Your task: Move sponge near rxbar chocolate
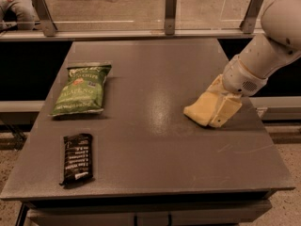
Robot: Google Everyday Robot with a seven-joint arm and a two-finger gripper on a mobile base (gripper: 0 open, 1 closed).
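**STATUS: SPONGE GRASPED, TRANSFER TO BAR OUTSTANDING**

**Left side.** Note the crinkled green foil chip bag [81,89], lying flat toward the far-left part of the dark grey flat tabletop [150,145]. Just in front of it, near the front-left edge, locate the rxbar chocolate [77,158], a small flat black rectangular wrapper with white lettering and crimped ends. Lying flat, lengthwise front to back, close to the bag but not touching it.

**Right side.** Locate the sponge [200,111], a pale yellow thick foam block, on the right half of the tabletop and well apart from the bar. Tilted, with the lower left corner at or just above the surface; cannot tell whether touching. Clamped from its upper right by the cream-coloured two-finger gripper [218,105], which is closed on the foam. Mounted on a white rounded robot arm [268,46] entering from the upper right.

**Progress, as judged.**
- Done: grasp on the sponge secured.
- Not yet done: nearly all of the travel.
- Left: carry leftward and toward the front edge, set down just beside the black wrapper, then release.
- Avoid covering the bar or nudging the chip bag on approach.
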